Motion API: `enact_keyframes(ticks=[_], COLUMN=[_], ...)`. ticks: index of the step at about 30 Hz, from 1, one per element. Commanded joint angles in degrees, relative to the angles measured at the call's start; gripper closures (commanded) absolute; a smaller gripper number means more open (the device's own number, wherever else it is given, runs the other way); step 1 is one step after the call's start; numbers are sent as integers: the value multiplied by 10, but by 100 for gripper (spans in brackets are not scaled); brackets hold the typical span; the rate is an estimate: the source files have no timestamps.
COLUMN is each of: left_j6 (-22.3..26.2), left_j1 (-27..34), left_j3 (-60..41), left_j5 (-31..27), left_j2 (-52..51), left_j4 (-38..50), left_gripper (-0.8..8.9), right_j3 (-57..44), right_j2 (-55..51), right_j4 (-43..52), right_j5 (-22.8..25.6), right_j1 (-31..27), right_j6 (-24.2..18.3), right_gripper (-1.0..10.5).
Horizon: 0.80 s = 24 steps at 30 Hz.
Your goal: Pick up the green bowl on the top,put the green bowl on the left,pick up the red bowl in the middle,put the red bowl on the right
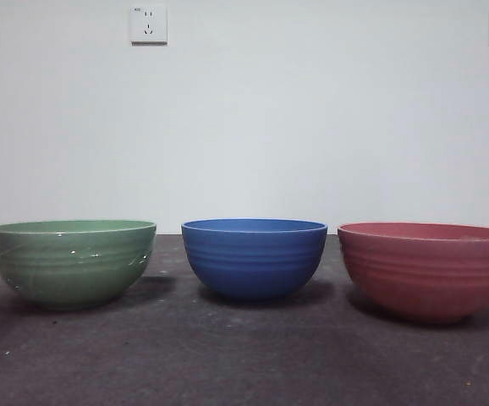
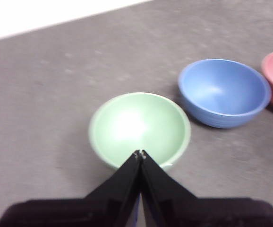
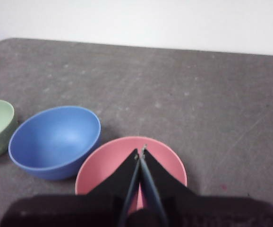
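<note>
The green bowl [image 1: 72,261] stands upright on the table at the left, empty. The red bowl [image 1: 428,269] stands upright at the right, also empty. Neither arm shows in the front view. In the left wrist view my left gripper [image 2: 140,154] hangs shut above the near rim of the green bowl [image 2: 140,127], holding nothing. In the right wrist view my right gripper [image 3: 140,152] is shut above the red bowl [image 3: 108,166], with nothing in it.
A blue bowl [image 1: 254,257] stands between the two, a gap on each side; it also shows as the blue bowl [image 2: 224,92] and the blue bowl [image 3: 55,140]. The dark grey table [image 1: 228,355] ends at a white wall with two sockets [image 1: 148,24].
</note>
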Motion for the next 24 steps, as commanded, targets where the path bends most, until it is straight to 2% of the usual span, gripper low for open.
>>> enact_keyframes(ticks=[1, 5, 8, 11, 17, 24], left_j6=[39, 40, 39, 39, 29, 11], left_j1=[45, 142, 203, 246, 271, 271], left_j3=[-11, -71, -143, -213, -318, -379], left_j5=[0, 40, 47, 95, 115, 112], left_j2=[-62, -145, -189, -216, -223, -239], left_j4=[18, 117, 186, 224, 261, 264], left_gripper=[817, 817, 817, 817, 817, 817], right_j3=[-3, -3, -3, -3, -3, -3], right_j2=[-2, -2, -2, -2, -2, -2], right_j4=[-9, -26, -35, -39, -49, -51], right_j5=[2, 2, 1, 2, 2, 1], right_j1=[1, 1, 1, 1, 1, 1], right_j6=[5, 5, 5, 5, 5, 5], right_gripper=[945, 945, 945, 945, 945, 945])
